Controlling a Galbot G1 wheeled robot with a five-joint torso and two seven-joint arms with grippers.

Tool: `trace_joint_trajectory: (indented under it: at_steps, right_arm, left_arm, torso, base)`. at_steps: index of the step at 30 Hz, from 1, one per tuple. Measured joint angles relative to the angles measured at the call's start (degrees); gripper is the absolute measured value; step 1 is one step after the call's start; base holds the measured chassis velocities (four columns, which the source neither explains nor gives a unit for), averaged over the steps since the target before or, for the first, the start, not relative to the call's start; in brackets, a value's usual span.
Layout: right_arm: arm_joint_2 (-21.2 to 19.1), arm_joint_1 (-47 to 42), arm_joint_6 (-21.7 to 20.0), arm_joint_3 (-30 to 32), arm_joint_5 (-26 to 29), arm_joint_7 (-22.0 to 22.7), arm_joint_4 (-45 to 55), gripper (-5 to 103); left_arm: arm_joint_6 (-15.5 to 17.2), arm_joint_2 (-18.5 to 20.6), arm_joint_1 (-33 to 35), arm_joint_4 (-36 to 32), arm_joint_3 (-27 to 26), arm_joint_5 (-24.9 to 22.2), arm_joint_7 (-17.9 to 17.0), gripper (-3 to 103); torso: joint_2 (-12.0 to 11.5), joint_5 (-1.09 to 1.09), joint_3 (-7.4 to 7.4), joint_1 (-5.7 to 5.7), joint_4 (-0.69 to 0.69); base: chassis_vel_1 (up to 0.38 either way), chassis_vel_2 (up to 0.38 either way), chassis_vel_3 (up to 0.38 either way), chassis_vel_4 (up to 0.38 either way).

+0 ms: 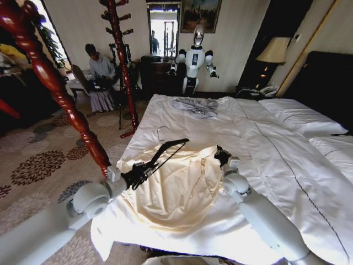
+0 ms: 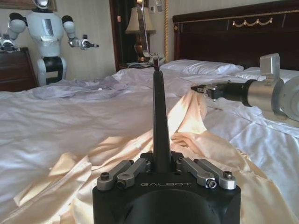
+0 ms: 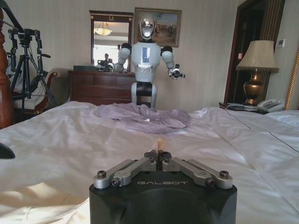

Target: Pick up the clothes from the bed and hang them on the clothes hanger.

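The clothes, a pale cream-yellow T-shirt [image 1: 176,190], lie crumpled on the near part of the bed [image 1: 265,154]. My left gripper [image 1: 146,167] is shut on one end of the slim black clothes hanger [image 1: 168,150], which reaches out over the shirt with its silver hook [image 1: 161,131] above the duvet. In the left wrist view the hanger [image 2: 161,116] rises straight out of the closed jaws. My right gripper [image 1: 219,156] is shut on the shirt's far edge and holds it pinched up. A tip of cream fabric [image 3: 160,142] shows between its fingertips.
A smaller grey garment [image 1: 196,106] lies farther up the bed, with white pillows [image 1: 298,116] at the right. A reddish-brown coat stand [image 1: 55,83] rises close on my left, beside patterned carpet. Another robot [image 1: 194,58] and a dresser stand beyond the bed's far end.
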Motion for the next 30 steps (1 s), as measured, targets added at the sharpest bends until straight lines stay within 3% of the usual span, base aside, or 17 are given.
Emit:
trace_joint_trajectory:
  at_steps: [12, 18, 30]
  right_arm:
    - [-0.73, 0.51, 0.18, 0.15, 0.06, -0.15, 1.84, 1]
    - [-1.84, 0.24, 0.17, -0.05, 1.04, -0.29, 3.71, 1]
    - [-3.87, -0.65, -0.22, 0.48, 3.3, -0.09, 7.43, 1]
  left_arm:
    - [-2.87, 1.01, -6.38, 7.35, 8.6, 1.94, 6.69, 17]
    - [-3.98, -0.53, -8.48, 10.71, 11.94, 4.07, 8.73, 17]
    - [-4.75, -5.17, -15.19, 15.82, 19.52, 3.86, 10.58, 17]
  torso:
    - [0.0, 0.0, 0.0, 0.0, -0.01]
    - [0.0, -0.01, 0.0, 0.0, 0.0]
    - [0.0, 0.01, 0.0, 0.0, -0.01]
  base:
    - [0.0, 0.0, 0.0, 0.0]
    - [0.0, 0.0, 0.0, 0.0]
    - [0.0, 0.0, 0.0, 0.0]
